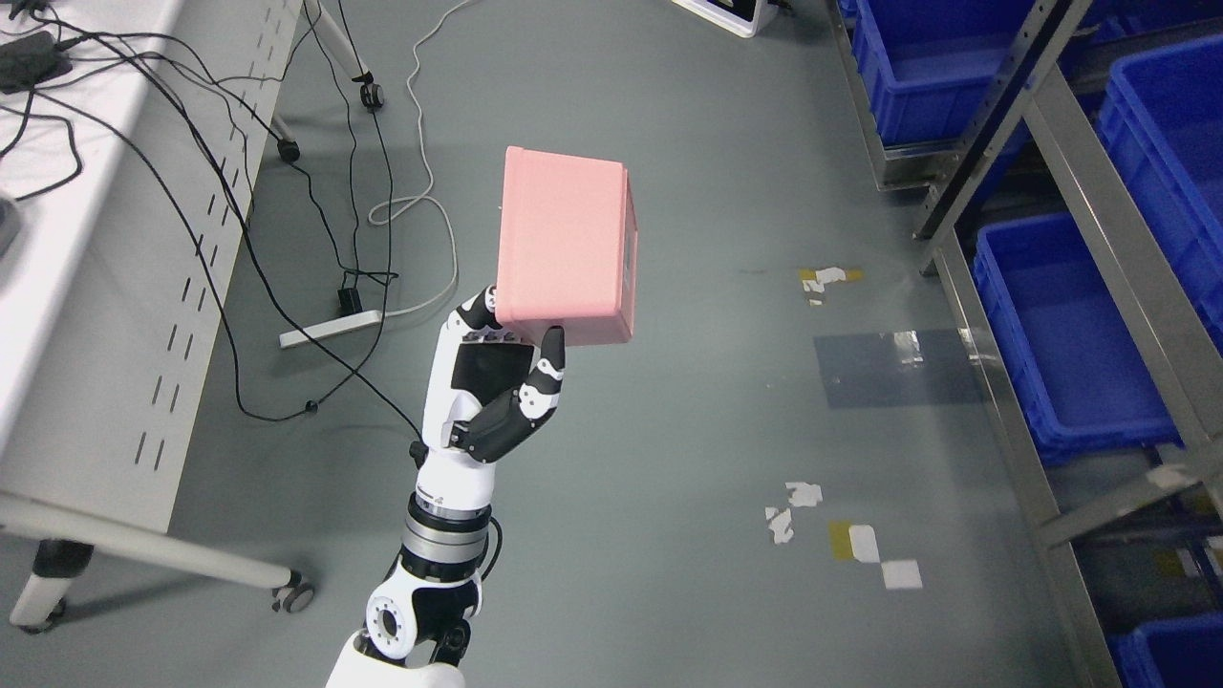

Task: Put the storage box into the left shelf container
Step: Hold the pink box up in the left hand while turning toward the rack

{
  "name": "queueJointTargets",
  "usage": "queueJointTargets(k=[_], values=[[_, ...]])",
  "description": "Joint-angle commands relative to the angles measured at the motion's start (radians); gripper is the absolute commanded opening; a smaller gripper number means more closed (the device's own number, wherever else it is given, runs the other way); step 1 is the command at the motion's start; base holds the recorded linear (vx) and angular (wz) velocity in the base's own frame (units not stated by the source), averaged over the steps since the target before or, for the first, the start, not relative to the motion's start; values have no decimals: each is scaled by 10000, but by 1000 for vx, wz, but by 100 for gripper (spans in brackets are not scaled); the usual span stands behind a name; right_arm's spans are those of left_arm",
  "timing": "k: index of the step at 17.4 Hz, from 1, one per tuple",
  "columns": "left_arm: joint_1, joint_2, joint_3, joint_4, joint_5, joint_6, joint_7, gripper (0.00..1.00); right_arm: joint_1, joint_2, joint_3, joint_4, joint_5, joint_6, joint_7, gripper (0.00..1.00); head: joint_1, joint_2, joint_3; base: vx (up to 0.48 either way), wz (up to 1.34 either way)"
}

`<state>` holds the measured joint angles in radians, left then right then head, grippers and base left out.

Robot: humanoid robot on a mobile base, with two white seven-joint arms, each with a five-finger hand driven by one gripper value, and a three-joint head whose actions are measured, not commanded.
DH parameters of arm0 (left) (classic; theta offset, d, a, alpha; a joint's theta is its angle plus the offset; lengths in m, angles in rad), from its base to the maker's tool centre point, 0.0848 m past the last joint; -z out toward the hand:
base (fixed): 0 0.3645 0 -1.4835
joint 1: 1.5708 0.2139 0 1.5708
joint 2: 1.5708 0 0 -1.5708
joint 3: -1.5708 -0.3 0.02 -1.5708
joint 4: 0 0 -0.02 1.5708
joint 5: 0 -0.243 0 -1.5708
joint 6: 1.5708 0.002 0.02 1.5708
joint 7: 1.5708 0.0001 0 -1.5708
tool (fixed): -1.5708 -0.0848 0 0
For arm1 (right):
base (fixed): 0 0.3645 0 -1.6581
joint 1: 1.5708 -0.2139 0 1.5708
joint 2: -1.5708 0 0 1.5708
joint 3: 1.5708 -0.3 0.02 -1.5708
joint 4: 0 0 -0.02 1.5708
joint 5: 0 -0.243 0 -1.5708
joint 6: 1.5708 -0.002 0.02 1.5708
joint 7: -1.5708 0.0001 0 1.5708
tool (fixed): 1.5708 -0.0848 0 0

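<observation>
Rising from the bottom edge left of middle, the left hand (492,382) grips the pink storage box (566,244) by its near end; fingers behind it are hidden. Blue shelf containers (1070,334), partly cropped, sit well apart, right.

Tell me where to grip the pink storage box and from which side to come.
Grip the pink storage box at its lower end, coming from below, as the left hand does now: thumb on the narrow end face, fingers behind. The flat parallel faces suit a pinch, and this probably leaves the far end free to enter a bin.
</observation>
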<state>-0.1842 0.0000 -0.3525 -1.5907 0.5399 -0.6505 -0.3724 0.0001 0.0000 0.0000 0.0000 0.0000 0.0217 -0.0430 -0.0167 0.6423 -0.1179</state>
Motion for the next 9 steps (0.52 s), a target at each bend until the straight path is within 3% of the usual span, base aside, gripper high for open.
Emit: queueJointTargets(k=[1,9], values=[[215,174,43,-46,0,1,-188,1,91,-175,-46,-174,15,-2,1,100,0,0,0,568,60],[553,174,-340,-31,0,1,-786,2,91,-175,-46,-174,15,-2,1,100,0,0,0,601,-11]])
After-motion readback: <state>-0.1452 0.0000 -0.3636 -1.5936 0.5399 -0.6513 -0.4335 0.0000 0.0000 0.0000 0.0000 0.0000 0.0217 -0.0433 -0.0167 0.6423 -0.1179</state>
